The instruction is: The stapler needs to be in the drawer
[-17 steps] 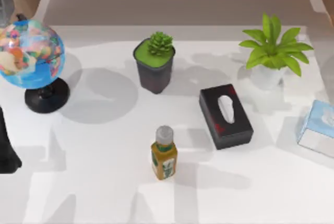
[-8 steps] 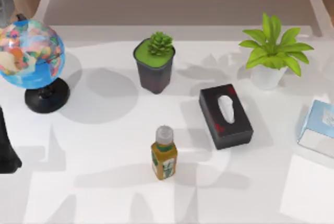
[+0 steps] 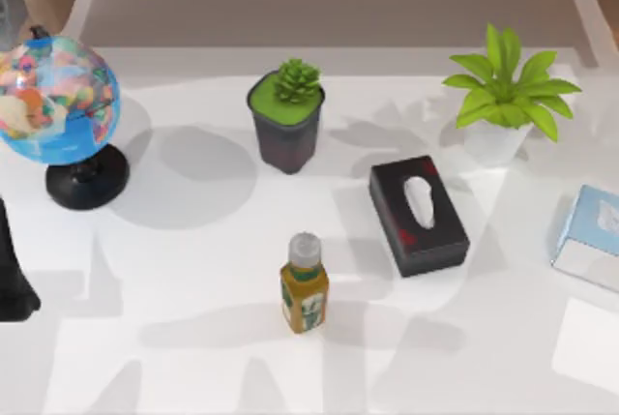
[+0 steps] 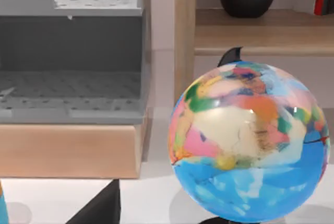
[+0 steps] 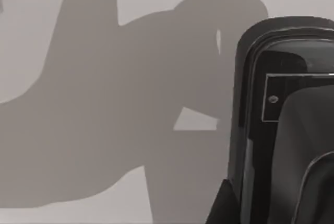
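Stapler (image 5: 284, 125): glossy black, grey-edged, seen close in the right wrist view. It sits just beside the right pincer, over bare white table (image 5: 78, 130) crossed by heavy shadow. Whether the right pincer grips it, or is open or closed at all, cannot be told. Judged from this closeness, the right arm is at the pick-up or the early carry. The stapler is not yet in the drawer.

Drawer (image 4: 68, 145): wooden front, grey inside, apparently pulled open. It lies ahead of the left pincer, beyond the globe (image 4: 250, 140), which stands nearer that pincer. It is likely left open so the stapler can be dropped straight in. The left arm (image 3: 12, 280) is parked at the table's left edge, and the state of its pincer cannot be told either.

Other items, top view: succulent pot (image 3: 286, 117), leafy plant (image 3: 505, 91), black tissue box (image 3: 418, 214), bottle (image 3: 304, 284), pale blue box (image 3: 588, 238). None is near either pincer, and none blocks the drawer mouth as far as can be seen.

Change from the earlier frames: every tabletop item keeps its place. Only the shadows move. The bright patch at lower right, absent a second ago, has since shrunk and slid toward the right edge, which suggests the right arm is moving there.
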